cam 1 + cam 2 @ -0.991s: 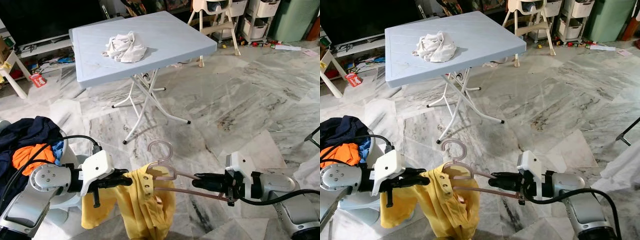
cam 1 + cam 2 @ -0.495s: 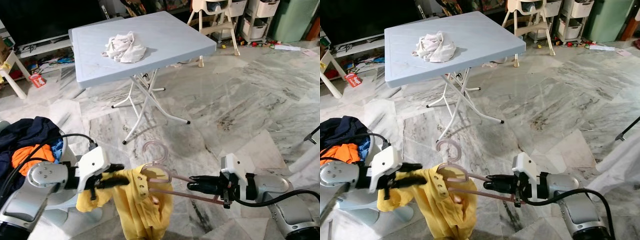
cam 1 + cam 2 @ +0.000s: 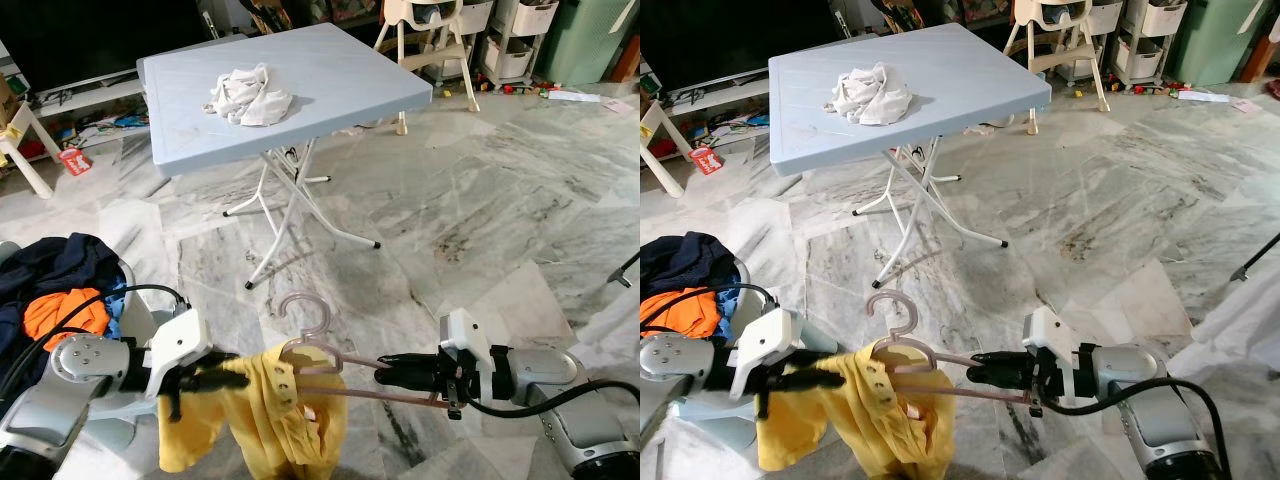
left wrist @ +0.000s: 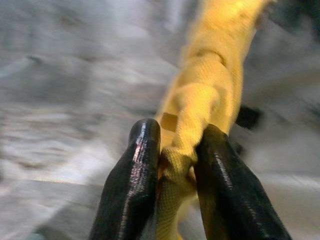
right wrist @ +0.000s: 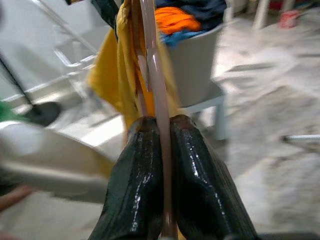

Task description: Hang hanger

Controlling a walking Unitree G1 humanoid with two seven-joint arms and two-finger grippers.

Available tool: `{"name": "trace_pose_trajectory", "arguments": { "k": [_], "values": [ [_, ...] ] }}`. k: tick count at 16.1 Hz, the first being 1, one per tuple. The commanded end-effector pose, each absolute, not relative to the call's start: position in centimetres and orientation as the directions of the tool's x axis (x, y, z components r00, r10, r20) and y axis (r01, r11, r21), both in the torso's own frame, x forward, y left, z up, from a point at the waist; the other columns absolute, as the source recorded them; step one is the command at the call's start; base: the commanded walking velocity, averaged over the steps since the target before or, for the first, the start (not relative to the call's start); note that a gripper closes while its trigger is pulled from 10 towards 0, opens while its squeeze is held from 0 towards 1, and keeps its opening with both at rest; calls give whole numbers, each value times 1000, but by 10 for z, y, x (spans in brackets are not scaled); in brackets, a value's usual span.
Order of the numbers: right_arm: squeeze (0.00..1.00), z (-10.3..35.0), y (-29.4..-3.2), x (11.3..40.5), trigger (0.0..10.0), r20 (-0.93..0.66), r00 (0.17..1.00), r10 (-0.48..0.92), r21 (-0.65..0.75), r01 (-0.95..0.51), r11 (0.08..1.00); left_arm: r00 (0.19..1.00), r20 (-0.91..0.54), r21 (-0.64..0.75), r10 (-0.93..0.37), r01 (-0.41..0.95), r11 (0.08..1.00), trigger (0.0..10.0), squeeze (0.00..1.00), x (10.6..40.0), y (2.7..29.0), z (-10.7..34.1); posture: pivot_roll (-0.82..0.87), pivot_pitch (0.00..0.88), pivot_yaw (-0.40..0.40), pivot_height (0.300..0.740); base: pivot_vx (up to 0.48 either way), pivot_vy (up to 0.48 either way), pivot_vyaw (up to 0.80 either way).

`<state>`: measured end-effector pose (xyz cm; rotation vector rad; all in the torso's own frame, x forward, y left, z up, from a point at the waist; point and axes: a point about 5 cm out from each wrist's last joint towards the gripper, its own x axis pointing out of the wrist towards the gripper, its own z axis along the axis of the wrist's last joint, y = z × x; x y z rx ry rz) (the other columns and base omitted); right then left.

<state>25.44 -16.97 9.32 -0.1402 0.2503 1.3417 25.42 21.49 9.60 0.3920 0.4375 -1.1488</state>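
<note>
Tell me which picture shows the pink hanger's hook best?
The left eye view: the hook shows whole there, curled and upright above the yellow shirt. The right eye view shows it much the same. The right wrist view shows just one bar between the right gripper's fingers. The left wrist view shows shirt, no hook.

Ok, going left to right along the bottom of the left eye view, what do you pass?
Left gripper → yellow cloth garment draped on the pink plastic hanger → right gripper.

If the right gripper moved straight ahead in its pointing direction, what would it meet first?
Probably the yellow shirt. The right gripper, shut on the pink hanger, points along the hanger's bar toward the shirt draped over its far end; the left gripper lies beyond.
</note>
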Motion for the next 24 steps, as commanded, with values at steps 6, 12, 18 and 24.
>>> {"name": "trace_pose_trajectory", "arguments": {
  "k": [6, 12, 18, 24],
  "values": [
    [0, 117, -160, 283, 10000, -234, 371, 899, -223, -920, 322, 394, -484, 127, -782, 915, 383, 0, 0, 262, 208, 92, 25, 26, 74, 740, 0, 0, 0],
    [1000, 122, -167, 300, 10000, -227, 440, 869, -257, -888, 382, 470, -440, 225, -765, 882, 413, 0, 0, 280, 203, 94, 14, 31, 83, 740, 0, 0, 0],
    [1000, 137, -180, 304, 10000, -263, 335, 905, -286, -923, 258, 490, -465, 262, -738, 872, 414, 0, 0, 281, 209, 86, 11, 36, 79, 740, 0, 0, 0],
    [1000, 134, -170, 314, 10000, -154, 484, 861, -248, -863, 440, 642, -350, 363, -682, 764, 533, 0, 0, 297, 212, 93, 22, 33, 59, 740, 0, 0, 0]
  ]
}}
